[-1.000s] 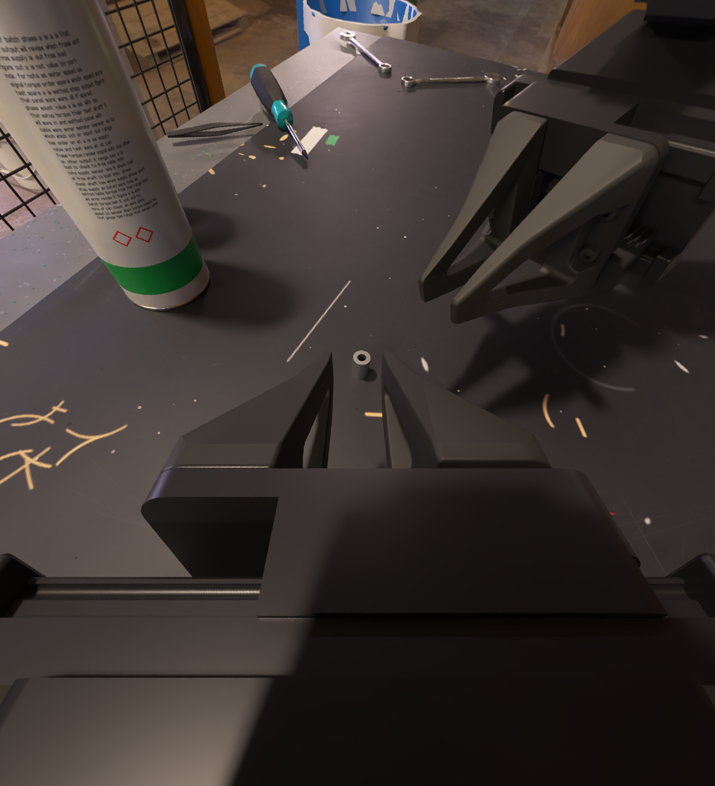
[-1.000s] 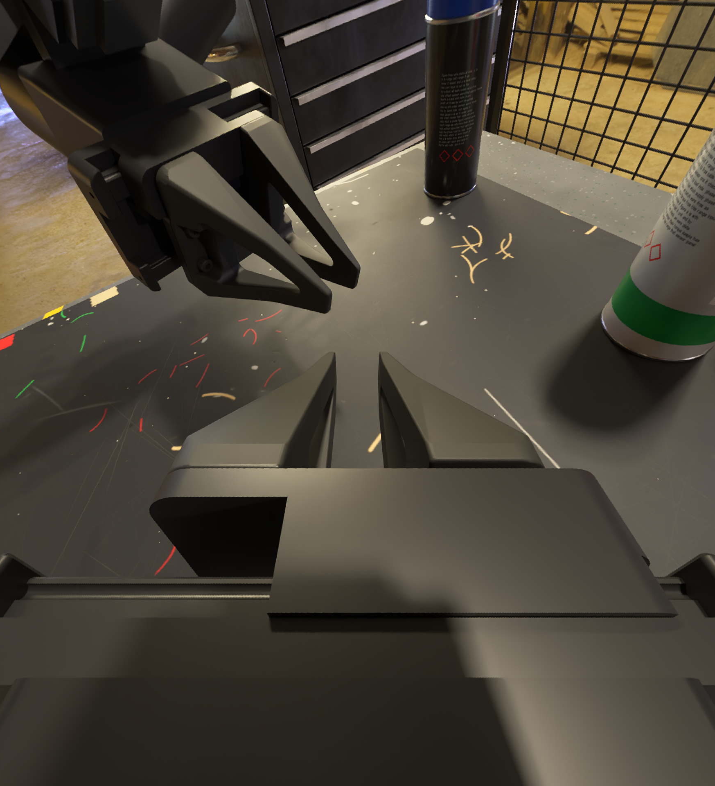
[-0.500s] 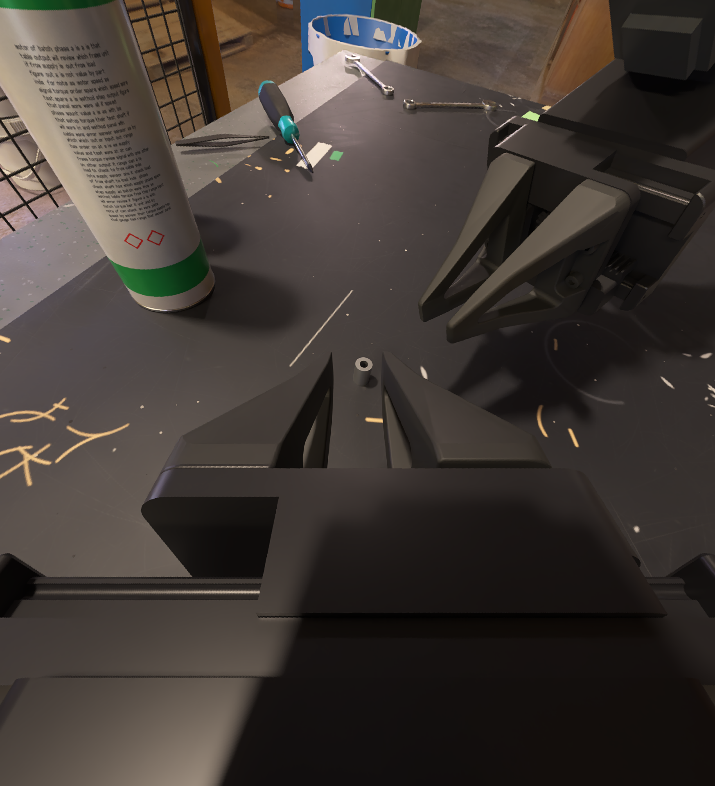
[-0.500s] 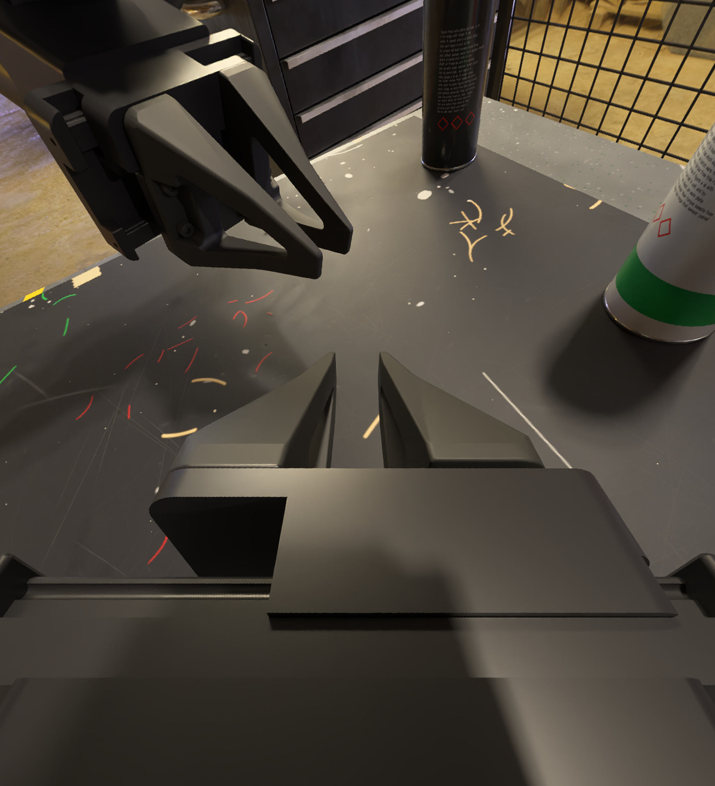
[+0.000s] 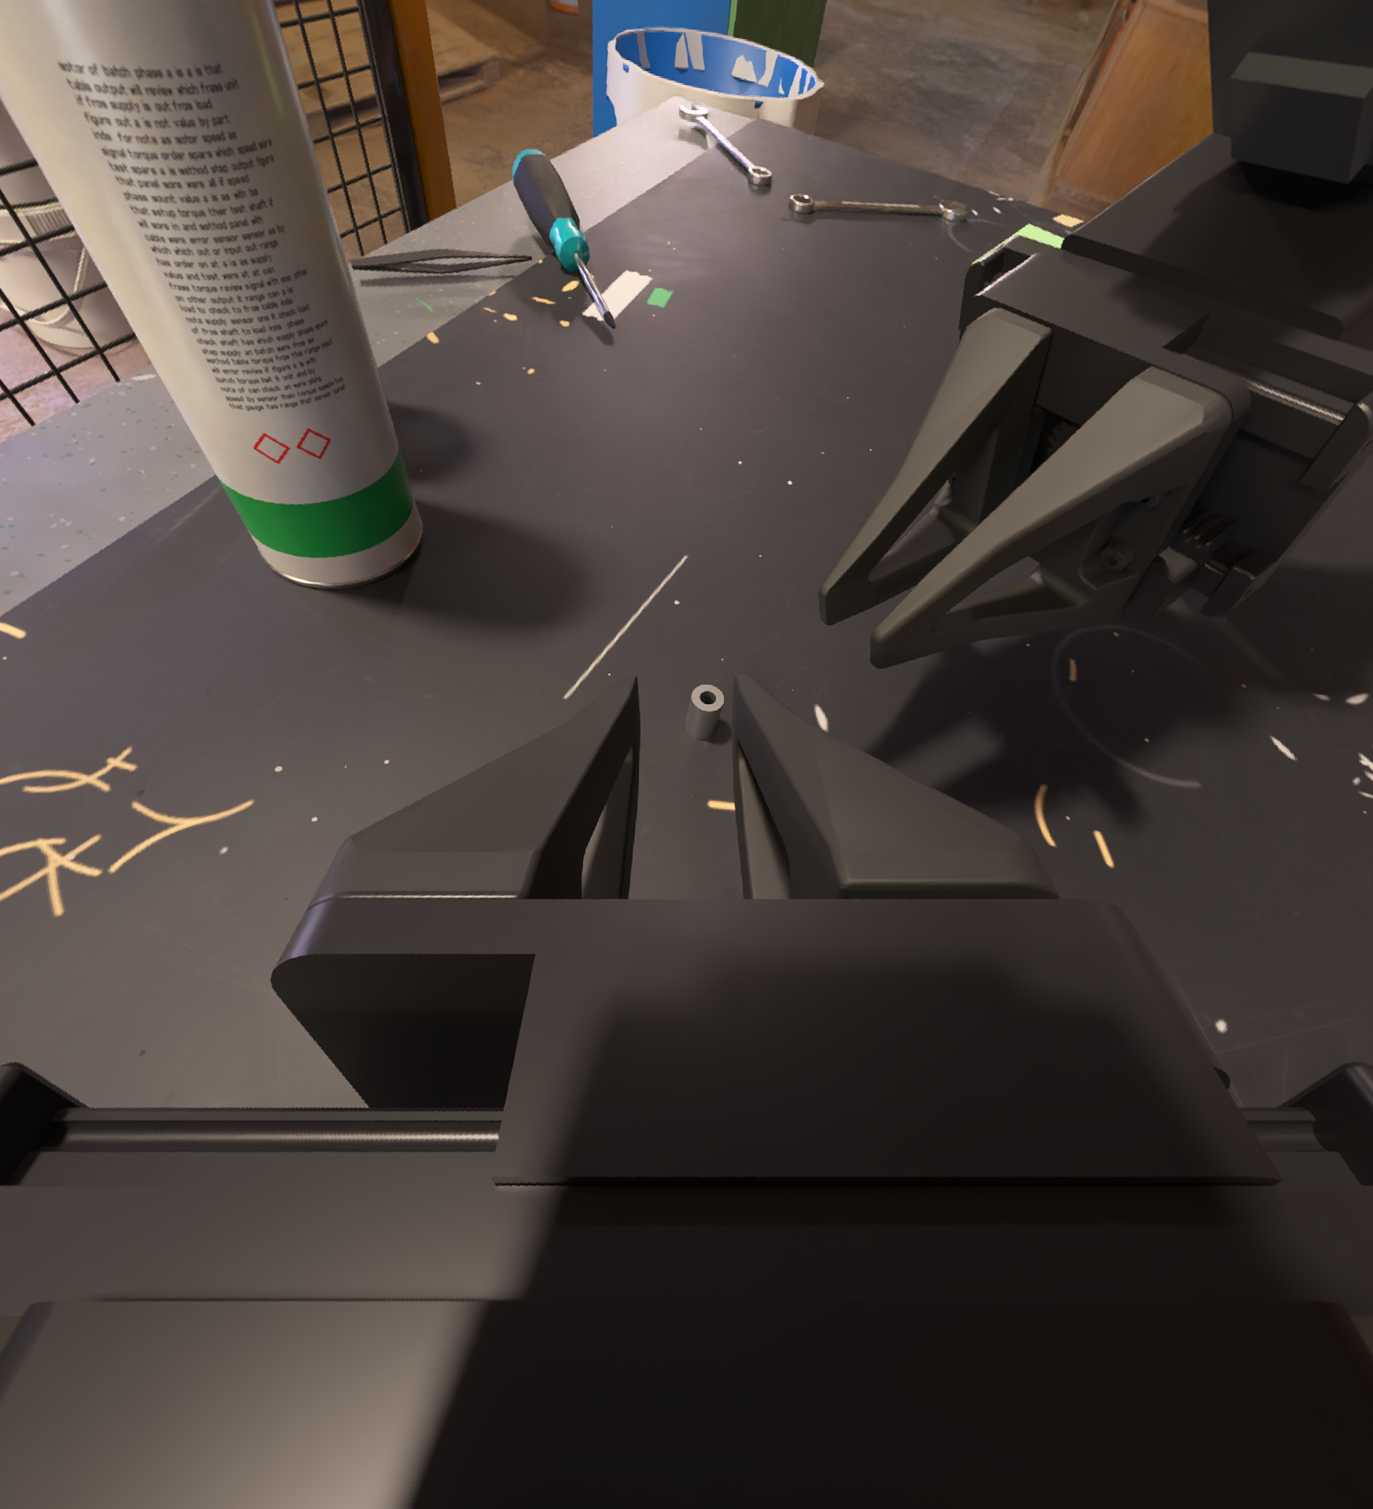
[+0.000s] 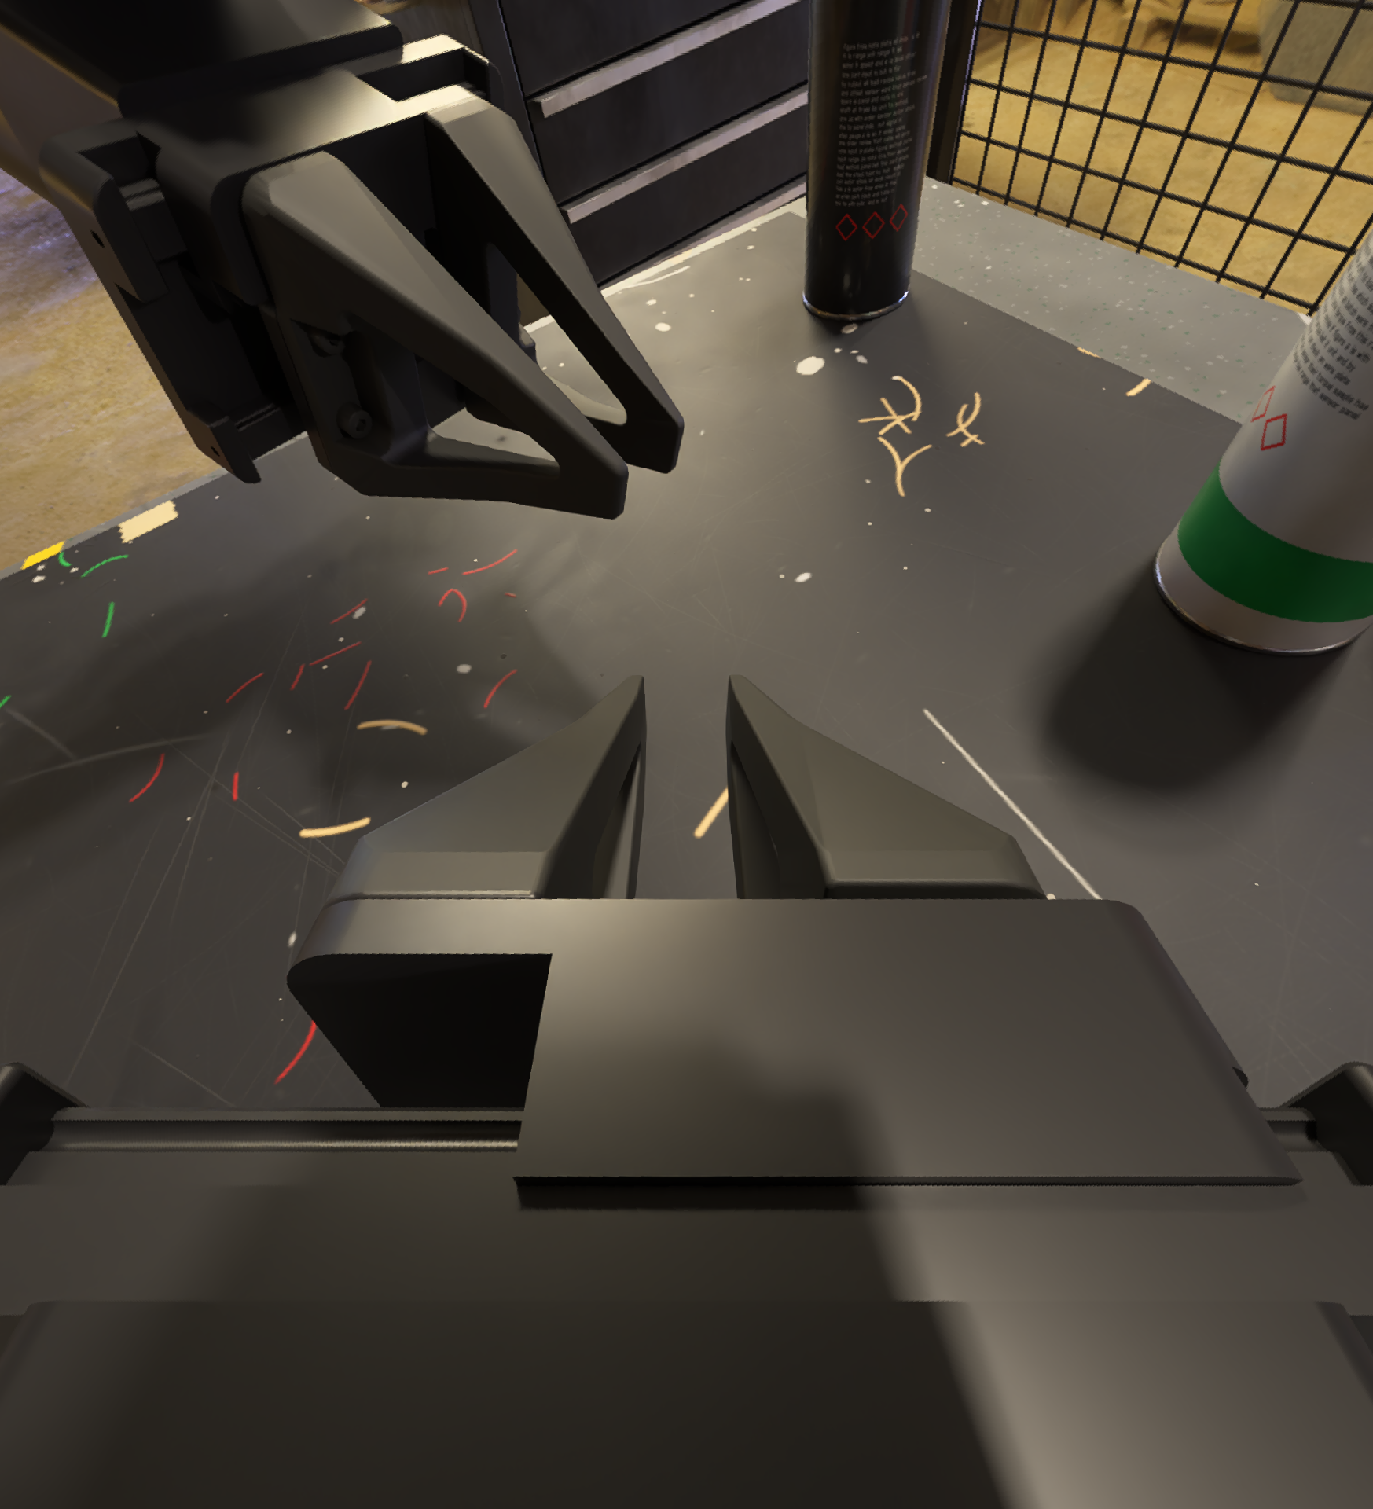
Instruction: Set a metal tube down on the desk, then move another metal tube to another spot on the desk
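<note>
Grey metal tube (image 5: 705, 712) stands upright between the parted left end effector (image 5: 687, 694) fingertips, ungripped.

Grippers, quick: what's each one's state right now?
Left gripper: open, empty; the small metal tube stands on the desk between its fingertips.
Right gripper: open, holding nothing.

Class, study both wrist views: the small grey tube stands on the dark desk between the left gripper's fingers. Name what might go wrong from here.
1. The metal tube stands upright nearer one finger of the open left gripper; closing off-centre may tip it.
2. It is small, so it could slip out or roll across the desk.
3. The right gripper hangs close by; the two could collide.
</note>
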You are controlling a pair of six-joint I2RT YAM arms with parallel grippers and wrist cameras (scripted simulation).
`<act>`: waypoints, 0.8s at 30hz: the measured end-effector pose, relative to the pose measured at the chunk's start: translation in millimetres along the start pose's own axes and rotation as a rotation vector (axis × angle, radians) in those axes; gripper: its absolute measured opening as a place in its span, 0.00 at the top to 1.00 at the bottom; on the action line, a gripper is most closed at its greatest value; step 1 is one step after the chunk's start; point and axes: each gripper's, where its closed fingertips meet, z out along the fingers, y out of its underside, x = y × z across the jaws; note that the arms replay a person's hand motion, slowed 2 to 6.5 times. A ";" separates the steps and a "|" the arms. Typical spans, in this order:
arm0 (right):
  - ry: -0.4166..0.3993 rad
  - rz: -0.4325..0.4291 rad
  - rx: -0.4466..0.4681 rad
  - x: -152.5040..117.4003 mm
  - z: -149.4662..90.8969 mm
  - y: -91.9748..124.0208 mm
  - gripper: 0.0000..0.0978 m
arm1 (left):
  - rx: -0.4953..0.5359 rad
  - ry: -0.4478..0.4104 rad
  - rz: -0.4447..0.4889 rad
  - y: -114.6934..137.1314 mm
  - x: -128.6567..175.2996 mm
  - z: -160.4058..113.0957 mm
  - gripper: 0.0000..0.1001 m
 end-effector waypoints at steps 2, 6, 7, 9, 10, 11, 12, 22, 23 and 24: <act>0.010 -0.003 -0.003 1.5 0.1 0.8 0.83 | 0.001 -0.003 -0.011 0.1 -1.2 -0.6 0.81; 0.038 -0.012 -0.003 5.2 -1.3 0.6 0.83 | 0.013 -0.013 -0.032 -2.3 -5.2 -3.1 0.81; 0.047 -0.014 -0.003 6.3 -2.1 0.2 0.83 | 0.018 -0.016 -0.035 -3.2 -6.5 -3.8 0.81; 0.065 -0.019 0.002 8.6 -4.0 -1.2 0.83 | 0.028 -0.022 -0.042 -4.3 -8.7 -5.3 0.81; 0.075 -0.022 0.006 9.9 -5.2 -2.2 0.83 | 0.032 -0.025 -0.047 -4.4 -9.8 -5.9 0.81; 0.085 -0.023 0.011 11.4 -6.4 -3.2 0.83 | 0.034 -0.028 -0.051 -4.5 -10.8 -6.5 0.81; 0.096 -0.025 0.015 12.9 -7.7 -4.3 0.83 | 0.036 -0.032 -0.055 -4.5 -11.8 -7.0 0.81; 0.154 -0.014 0.065 21.1 -21.5 -12.7 0.84 | 0.039 -0.037 -0.093 -4.1 -14.3 -8.7 0.81; 0.156 -0.011 0.072 21.6 -22.7 -13.8 0.84 | 0.037 -0.034 -0.097 -3.8 -14.3 -8.6 0.81; 0.158 -0.008 0.079 22.3 -24.0 -14.9 0.84 | 0.035 -0.032 -0.099 -3.5 -14.3 -8.5 0.81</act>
